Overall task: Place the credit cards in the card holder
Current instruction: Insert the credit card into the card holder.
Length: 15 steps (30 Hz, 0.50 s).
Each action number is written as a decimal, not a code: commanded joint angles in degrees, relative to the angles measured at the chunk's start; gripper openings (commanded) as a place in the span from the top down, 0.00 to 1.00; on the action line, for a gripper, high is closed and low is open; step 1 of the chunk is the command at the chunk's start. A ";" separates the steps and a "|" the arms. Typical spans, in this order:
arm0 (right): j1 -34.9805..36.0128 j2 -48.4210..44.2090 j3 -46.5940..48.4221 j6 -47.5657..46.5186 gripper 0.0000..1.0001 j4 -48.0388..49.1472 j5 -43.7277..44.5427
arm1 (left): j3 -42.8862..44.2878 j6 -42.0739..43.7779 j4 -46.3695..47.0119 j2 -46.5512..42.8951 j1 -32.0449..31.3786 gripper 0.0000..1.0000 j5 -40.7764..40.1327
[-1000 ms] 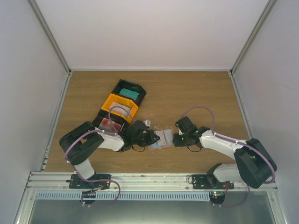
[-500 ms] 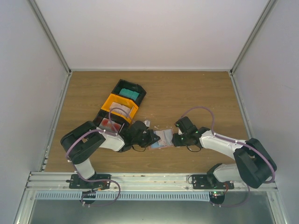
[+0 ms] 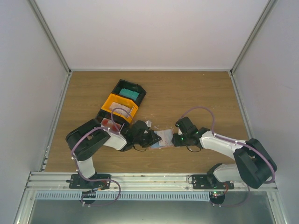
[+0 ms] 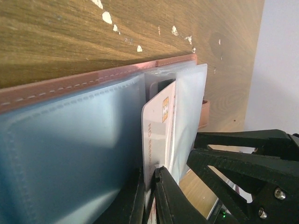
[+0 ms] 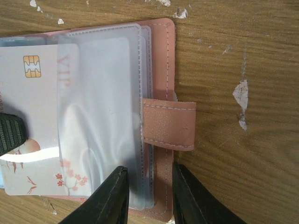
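Observation:
The salmon-pink card holder (image 3: 164, 137) lies open on the wood between my two grippers. A pale pinkish-white credit card (image 4: 158, 126) with a gold chip stands partly inside one of its clear sleeves (image 5: 100, 102). My left gripper (image 4: 150, 176) is just opening at that card's outer end. A teal-blue card (image 4: 70, 154) fills the neighbouring sleeve. My right gripper (image 5: 149, 196) is open, its jaws straddling the sleeve edges and the holder's pink border (image 5: 163, 56) just below the strap (image 5: 168, 123).
A row of bins stands at the back left: a black one with teal cards (image 3: 128, 92), an orange one (image 3: 119, 106) and a black one with red cards (image 3: 110, 123). Small white scraps (image 5: 240, 100) dot the wood around the holder.
The left arm's elbow has swung right and forward while its gripper stayed at the card. The right jaws have narrowed a little around the holder's edge.

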 commanded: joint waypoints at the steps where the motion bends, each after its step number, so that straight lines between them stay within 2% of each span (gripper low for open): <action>1: 0.09 0.59 -2.24 0.84 0.73 -2.31 -0.14 | 0.52 1.99 0.41 1.54 -0.33 0.89 1.07; 6: 0.08 0.45 -2.41 1.00 0.73 -2.30 -0.06 | 0.48 2.13 -0.83 1.55 -0.38 0.88 0.65; 12: 0.06 0.66 -2.33 1.34 0.73 -2.32 0.25 | -2.39 0.98 -2.54 -1.85 -0.38 1.00 -3.74; 15: 0.04 0.91 -2.49 1.39 0.73 -2.18 0.35 | -3.63 0.25 -2.57 -3.06 -0.38 1.00 -5.64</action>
